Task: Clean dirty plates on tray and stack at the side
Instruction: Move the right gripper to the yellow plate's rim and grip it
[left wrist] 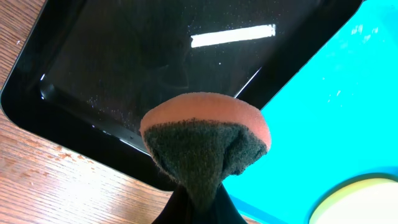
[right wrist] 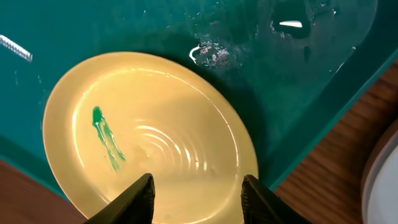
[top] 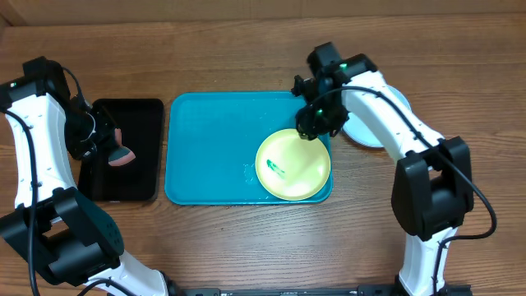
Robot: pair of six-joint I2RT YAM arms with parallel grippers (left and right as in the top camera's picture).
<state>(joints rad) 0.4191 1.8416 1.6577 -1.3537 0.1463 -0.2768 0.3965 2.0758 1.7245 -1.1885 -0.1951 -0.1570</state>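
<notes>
Fingers (right wrist: 140, 199) of my right end effector (right wrist: 198, 196) stand part open and empty above the rim of the yellow plate (right wrist: 155, 124). It lies, green smear (right wrist: 107, 138) on it, at the right end of the turquoise tray (top: 214, 140). My left end effector (left wrist: 193, 208) pinches a sponge (left wrist: 205, 137) over the black tray (left wrist: 112, 56).

pale yellow plate (top: 293, 164), green-smeared, lies flat in the turquoise tray (top: 205, 148) mid-table (top: 246, 41); another plate (top: 362, 134) sits toward the right edge.
</notes>
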